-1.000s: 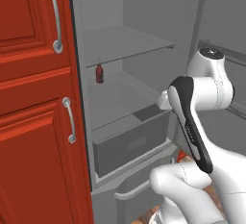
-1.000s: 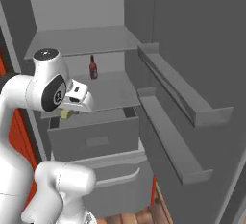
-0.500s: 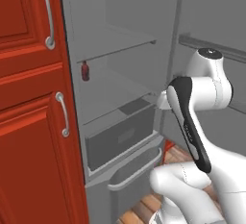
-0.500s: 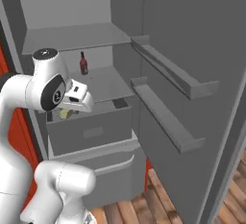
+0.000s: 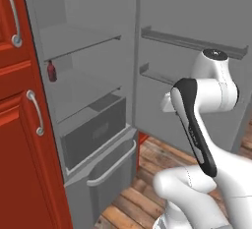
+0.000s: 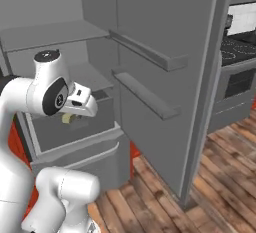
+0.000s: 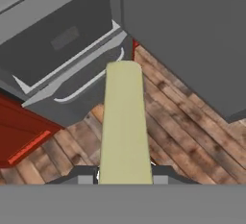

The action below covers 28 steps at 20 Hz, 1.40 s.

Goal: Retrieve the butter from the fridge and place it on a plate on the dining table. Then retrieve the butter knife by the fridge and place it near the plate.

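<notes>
The gripper (image 7: 124, 177) has its jaws drawn narrow and clamped on the butter (image 7: 124, 127), a pale-yellow stick that runs straight out from between the two fingertips (image 7: 85, 176). In the hand view the stick hangs in the air above the wooden floor (image 7: 182, 131), in front of the open fridge (image 5: 88, 100). From the right base view a bit of the butter (image 6: 67, 119) peeks out under the hand, level with the fridge drawer (image 6: 75, 129). A small dark-red bottle (image 5: 51, 71) stands on a fridge shelf.
</notes>
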### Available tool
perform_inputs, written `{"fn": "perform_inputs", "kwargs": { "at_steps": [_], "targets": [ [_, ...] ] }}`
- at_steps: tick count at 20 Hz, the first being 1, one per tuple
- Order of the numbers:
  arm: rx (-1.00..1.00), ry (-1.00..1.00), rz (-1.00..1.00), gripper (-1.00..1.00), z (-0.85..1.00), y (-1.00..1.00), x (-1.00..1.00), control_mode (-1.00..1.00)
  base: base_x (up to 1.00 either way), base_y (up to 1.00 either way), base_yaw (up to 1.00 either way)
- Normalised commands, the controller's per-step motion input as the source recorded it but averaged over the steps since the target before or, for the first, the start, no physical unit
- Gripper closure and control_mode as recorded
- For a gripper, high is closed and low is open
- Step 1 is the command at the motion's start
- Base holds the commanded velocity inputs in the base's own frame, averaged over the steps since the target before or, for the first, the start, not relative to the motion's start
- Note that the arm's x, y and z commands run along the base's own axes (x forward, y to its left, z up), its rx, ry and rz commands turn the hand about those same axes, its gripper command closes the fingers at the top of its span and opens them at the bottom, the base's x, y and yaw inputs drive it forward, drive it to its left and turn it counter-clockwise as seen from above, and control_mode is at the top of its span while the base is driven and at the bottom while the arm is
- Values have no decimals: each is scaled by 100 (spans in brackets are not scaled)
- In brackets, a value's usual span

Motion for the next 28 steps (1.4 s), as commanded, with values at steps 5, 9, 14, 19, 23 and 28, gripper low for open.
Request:
{"fn": "perform_inputs", "kwargs": {
  "at_steps": [5, 9, 14, 19, 23, 28],
  "targets": [
    [0, 0, 0, 100, 0, 0, 0, 100, -62, 2, -45],
    [0, 0, 0, 100, 0, 0, 0, 100, -76, 8, -46],
    [0, 0, 0, 100, 0, 0, 0, 100, -60, 0, -57],
    [0, 0, 0, 100, 0, 0, 0, 100, -62, 0, -65],
    [0, 0, 0, 100, 0, 0, 0, 100, -54, 0, -60],
    [0, 0, 0, 100, 0, 0, 0, 100, -9, -7, -32]
  ]
}}
